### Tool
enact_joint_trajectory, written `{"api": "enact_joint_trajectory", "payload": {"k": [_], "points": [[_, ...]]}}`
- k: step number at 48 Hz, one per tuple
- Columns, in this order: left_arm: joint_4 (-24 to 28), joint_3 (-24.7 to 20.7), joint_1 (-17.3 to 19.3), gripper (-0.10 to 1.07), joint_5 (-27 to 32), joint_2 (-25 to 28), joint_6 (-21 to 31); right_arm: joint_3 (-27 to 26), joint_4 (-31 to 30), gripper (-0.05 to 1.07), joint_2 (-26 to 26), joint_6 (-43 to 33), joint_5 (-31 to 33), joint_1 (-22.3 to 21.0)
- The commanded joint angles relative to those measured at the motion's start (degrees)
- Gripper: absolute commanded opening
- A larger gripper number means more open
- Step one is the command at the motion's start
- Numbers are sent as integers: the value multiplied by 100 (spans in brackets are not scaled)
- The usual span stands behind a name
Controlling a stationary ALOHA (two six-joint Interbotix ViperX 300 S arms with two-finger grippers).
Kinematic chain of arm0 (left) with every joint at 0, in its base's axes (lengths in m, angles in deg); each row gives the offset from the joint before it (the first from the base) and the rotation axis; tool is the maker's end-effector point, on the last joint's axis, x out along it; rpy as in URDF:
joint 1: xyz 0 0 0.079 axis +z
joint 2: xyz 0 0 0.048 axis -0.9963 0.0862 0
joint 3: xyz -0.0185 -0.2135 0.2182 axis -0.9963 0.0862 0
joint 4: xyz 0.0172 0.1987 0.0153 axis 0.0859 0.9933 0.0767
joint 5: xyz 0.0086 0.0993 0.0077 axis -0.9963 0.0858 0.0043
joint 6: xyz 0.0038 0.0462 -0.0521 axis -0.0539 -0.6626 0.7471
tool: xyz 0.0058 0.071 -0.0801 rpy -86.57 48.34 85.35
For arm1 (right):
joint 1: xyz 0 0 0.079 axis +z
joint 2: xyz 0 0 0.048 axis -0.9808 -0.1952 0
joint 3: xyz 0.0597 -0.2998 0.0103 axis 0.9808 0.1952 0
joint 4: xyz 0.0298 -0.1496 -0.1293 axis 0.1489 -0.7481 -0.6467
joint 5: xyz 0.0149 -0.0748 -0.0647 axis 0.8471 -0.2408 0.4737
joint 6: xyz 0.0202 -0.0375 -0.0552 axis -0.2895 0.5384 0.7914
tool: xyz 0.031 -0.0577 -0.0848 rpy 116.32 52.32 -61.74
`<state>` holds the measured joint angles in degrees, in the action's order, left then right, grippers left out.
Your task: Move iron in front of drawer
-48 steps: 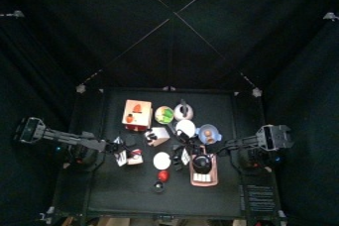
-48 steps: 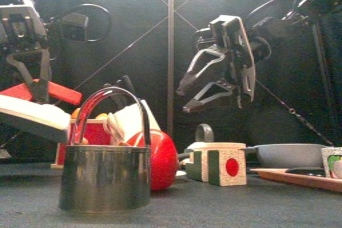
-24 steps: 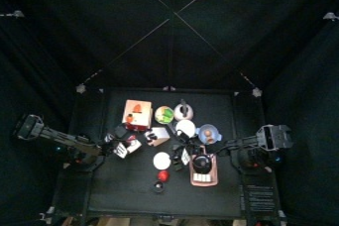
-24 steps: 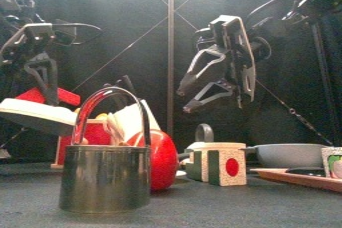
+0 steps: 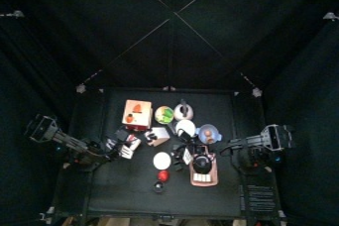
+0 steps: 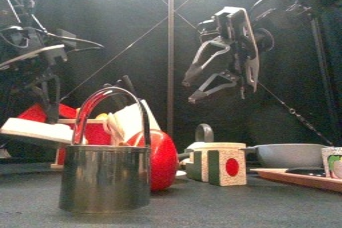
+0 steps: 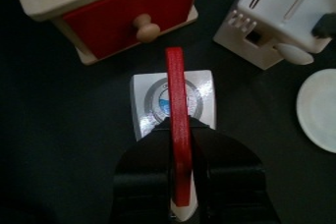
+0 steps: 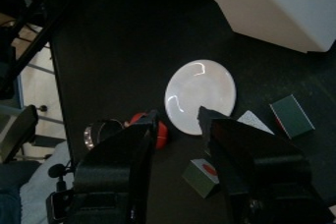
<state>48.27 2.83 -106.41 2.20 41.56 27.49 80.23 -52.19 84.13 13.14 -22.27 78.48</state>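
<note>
The left gripper (image 7: 178, 157) has its jaws pinching the iron (image 7: 174, 95) by its red handle, which half-hides an unreadable round label, while the right gripper (image 8: 182, 122), at the drawer's (image 7: 118, 12) five o'clock, has its jaws spread and empty.

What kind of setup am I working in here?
Likely a curtained tabletop test pen for robots: black curtains surround a small black table crowded with toys, such as the tan-orange boxy drawer.
</note>
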Motion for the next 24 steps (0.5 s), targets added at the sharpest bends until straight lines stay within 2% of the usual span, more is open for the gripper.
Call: {"api": "enact_joint_trajectory", "payload": {"k": [1,15,24], "points": [[-9,-167,-9,51,9,123,158,-53,-53,77,202,-9,9,-26],[9,-105,-9,78,-220,123,378,-35,-62,77,237,-9,62,-26],[70,-105,-9,85,-281,79,378,-44,-70,77,589,18,360,-123]]}}
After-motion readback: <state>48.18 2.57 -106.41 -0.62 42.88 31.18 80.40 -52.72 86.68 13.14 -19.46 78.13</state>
